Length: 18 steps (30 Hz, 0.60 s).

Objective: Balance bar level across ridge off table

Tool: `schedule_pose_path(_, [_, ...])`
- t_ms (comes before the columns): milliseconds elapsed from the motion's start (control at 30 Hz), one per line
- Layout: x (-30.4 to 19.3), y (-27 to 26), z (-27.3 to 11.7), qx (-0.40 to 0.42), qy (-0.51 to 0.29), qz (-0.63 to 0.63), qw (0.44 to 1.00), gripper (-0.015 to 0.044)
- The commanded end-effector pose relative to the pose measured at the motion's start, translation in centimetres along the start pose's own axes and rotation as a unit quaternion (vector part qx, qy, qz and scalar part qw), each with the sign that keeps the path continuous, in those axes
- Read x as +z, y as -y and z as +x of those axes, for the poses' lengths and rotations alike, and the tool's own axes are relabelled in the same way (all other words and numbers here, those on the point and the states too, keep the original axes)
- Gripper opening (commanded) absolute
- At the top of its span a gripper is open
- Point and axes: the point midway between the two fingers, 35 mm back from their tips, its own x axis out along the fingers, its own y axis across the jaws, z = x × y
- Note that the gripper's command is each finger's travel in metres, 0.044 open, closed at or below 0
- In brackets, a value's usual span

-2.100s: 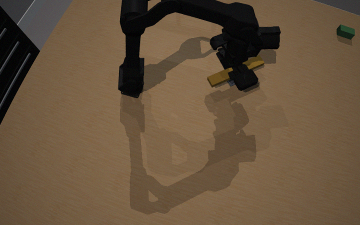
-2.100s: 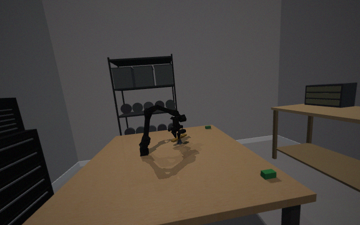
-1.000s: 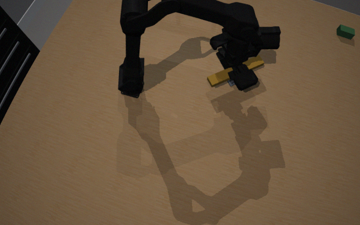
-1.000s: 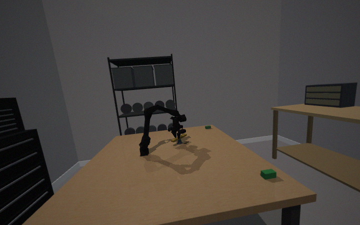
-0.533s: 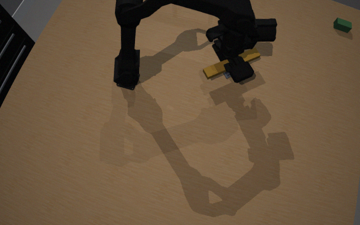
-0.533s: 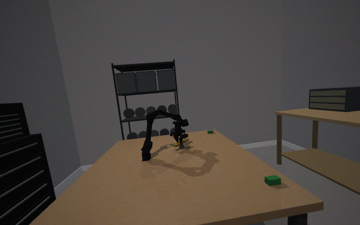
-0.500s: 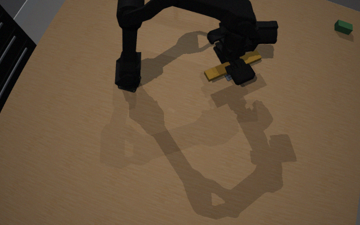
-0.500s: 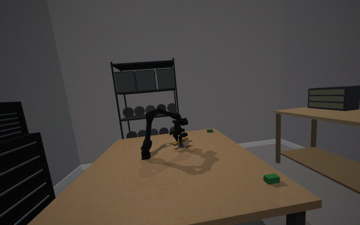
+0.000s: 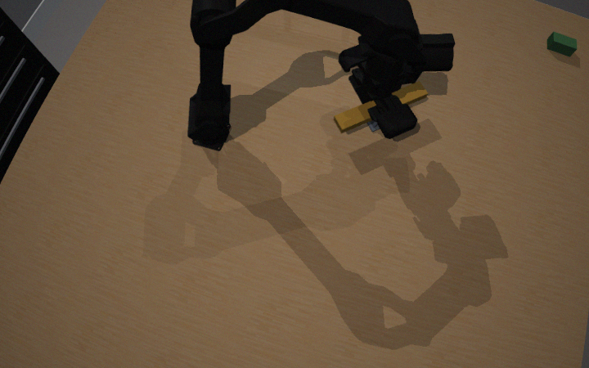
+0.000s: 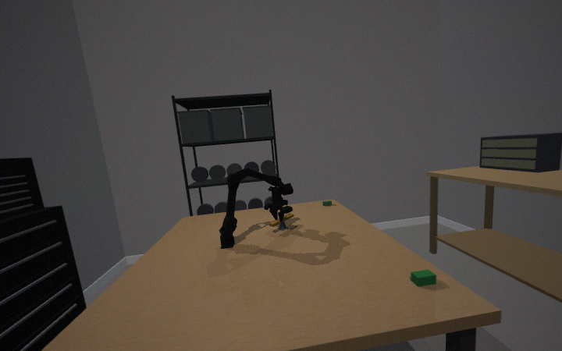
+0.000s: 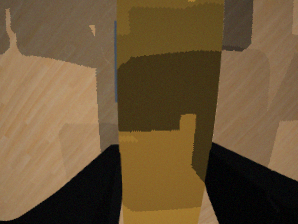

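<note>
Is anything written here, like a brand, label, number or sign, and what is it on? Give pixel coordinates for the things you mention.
No readable text anywhere.
Black arm [image 9: 347, 11] [image 10: 231, 198]: no lettering shows.
Yellow bar [image 9: 352, 118] [image 10: 275, 223] [image 11: 160, 175]: its visible faces show only colour and shadow.
Green blocks [image 9: 561, 43] [image 10: 423, 278]: plain.
Shelf rack [image 10: 184, 176] and drawer box [image 10: 549, 152], in the background: too dark and small to rule out tiny labels.

Pale wood grain runs across the smooth bench [image 9: 104, 293] [image 10: 248, 288], beneath a matt yellow bar [image 9: 353, 117] [image 10: 275, 223] [image 11: 160, 170] and dull black fingers, with smooth, matt green blocks [image 9: 561, 44] [image 10: 423, 278] [image 10: 327, 203] and greyish, metal-looking drawer handles [image 9: 11, 135] [image 10: 23, 272] nearby
</note>
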Motion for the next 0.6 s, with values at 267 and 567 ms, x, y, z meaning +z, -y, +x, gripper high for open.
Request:
schedule_pose_path(267, [0.00, 0.00, 0.00, 0.000, 0.000, 0.000, 1.000, 0.0000])
schedule_pose_path(567, [0.00, 0.00, 0.00, 0.000, 0.000, 0.000, 1.000, 0.0026])
